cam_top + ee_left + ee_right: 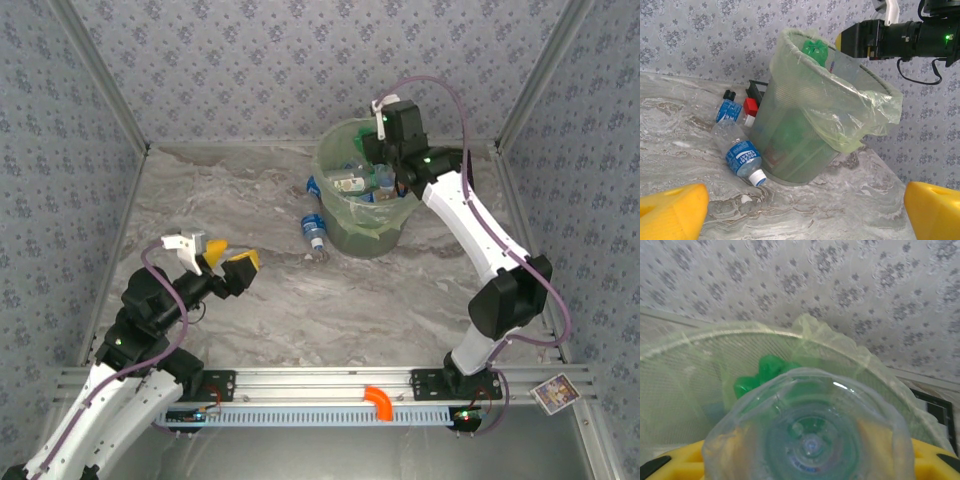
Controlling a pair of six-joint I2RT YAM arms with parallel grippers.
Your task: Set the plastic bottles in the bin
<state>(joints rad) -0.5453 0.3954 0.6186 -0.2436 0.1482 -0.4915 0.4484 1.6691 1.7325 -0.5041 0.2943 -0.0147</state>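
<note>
Over the bin (700,342), my right hand (802,467) pinches a clear bottle (810,420) end-on, base toward my wrist; my left hand (228,262) is spread.

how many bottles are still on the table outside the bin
2 for sure: one blue-labelled bottle lying beside the bin, another blue bottle farther back. A partly hidden red-and-white item there may be a third.

No legible text; white print on blue label (743,156) of clear bottle (726,135) too blurred to read.
</note>
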